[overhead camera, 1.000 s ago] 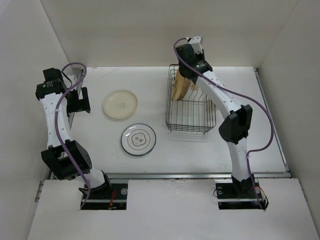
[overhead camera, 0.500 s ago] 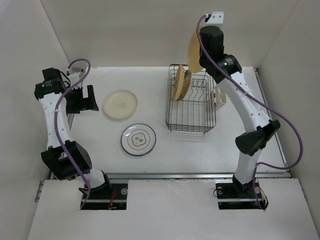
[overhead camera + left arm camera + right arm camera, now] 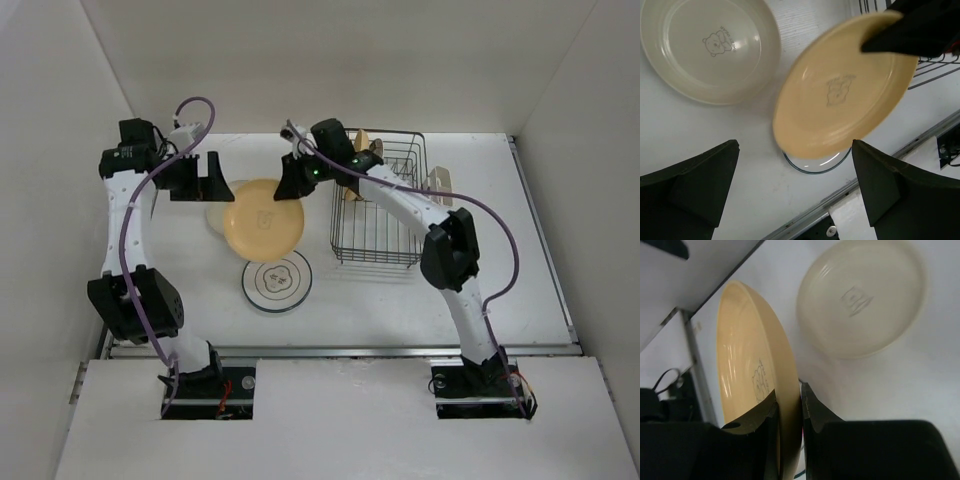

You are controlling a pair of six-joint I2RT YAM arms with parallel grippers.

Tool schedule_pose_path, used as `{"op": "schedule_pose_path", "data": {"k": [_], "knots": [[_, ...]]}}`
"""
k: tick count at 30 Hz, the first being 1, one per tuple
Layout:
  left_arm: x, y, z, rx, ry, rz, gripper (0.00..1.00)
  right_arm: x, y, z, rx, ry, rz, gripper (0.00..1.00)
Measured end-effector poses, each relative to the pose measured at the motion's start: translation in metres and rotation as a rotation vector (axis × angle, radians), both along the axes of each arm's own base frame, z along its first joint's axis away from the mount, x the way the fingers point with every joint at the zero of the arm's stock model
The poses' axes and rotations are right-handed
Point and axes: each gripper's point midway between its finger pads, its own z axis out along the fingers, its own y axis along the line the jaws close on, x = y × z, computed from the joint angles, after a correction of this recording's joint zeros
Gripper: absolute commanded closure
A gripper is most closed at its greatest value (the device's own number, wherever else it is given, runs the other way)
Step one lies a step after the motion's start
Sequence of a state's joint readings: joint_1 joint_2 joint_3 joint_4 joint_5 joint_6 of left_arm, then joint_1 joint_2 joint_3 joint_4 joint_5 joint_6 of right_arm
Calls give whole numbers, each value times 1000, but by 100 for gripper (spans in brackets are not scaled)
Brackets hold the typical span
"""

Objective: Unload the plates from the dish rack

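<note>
- My right pincer [image 3: 292, 180] is clenched on the rim of the orange-yellow plate [image 3: 264, 217]. The right wrist view shows one finger on each face.
- That plate is out of the dish rack [image 3: 385, 245], left of it and near the middle of the top view. I judge it is held above the desk [image 3: 200, 310], not resting on it.
- Being round, the plate has no long axis, so what matters is its tilt. The gripped edge sits at its upper right and the free edge points to the lower left.
- In the top view the plate covers part of the cream plate [image 3: 214, 214] on its left. The ringed plate [image 3: 277, 282] lies just below it in the frame. As I see it, the set-down turns on choosing between that cream plate and bare desk.
- My left pincer [image 3: 205, 178] is released, with its jaws wide. It sits to the upper left of the plate, near but not touching. The right arm has the plate, and the left is the next nearest.
- The plate is shallow, glossy and warm yellow, with a faint printed motif at its centre. It is slightly blurred in the left wrist view.
</note>
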State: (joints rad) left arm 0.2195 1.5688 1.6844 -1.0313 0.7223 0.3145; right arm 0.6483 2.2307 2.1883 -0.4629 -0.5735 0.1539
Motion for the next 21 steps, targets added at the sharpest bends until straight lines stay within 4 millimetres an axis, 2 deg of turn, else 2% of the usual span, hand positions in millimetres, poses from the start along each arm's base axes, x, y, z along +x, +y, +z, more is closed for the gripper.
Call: {"op": "schedule_pose_path", "data": {"k": [2, 4, 7, 10, 11, 12, 16, 17, 18, 19, 21], "knots": [[7, -5, -13, -1, 25, -20, 9, -17, 13, -24, 4, 86, 58, 100], [12, -10, -29, -3, 58, -32, 15, -27, 19, -31, 22, 137, 98, 100], [16, -10, -50, 5, 108, -33, 22, -31, 24, -21, 73, 148, 133, 100], [19, -7, -64, 11, 141, -41, 33, -27, 27, -11, 117, 129, 146, 100], [18, -8, -67, 4, 148, -51, 40, -27, 27, -9, 122, 128, 146, 100], [18, -9, -70, -7, 163, -57, 59, -26, 27, -10, 121, 131, 143, 100], [10, -21, -74, -61, 205, -116, 96, -23, 28, -22, 110, 155, 131, 100], [7, -22, -75, -66, 213, -134, 100, -23, 28, -26, 106, 164, 130, 100], [5, -23, -75, -77, 223, -150, 100, -21, 27, -29, 107, 175, 125, 100], [4, -25, -76, -85, 229, -164, 100, -19, 26, -30, 110, 183, 121, 93], [5, -25, -78, -94, 237, -162, 100, -17, 24, -31, 103, 192, 104, 64]]}}
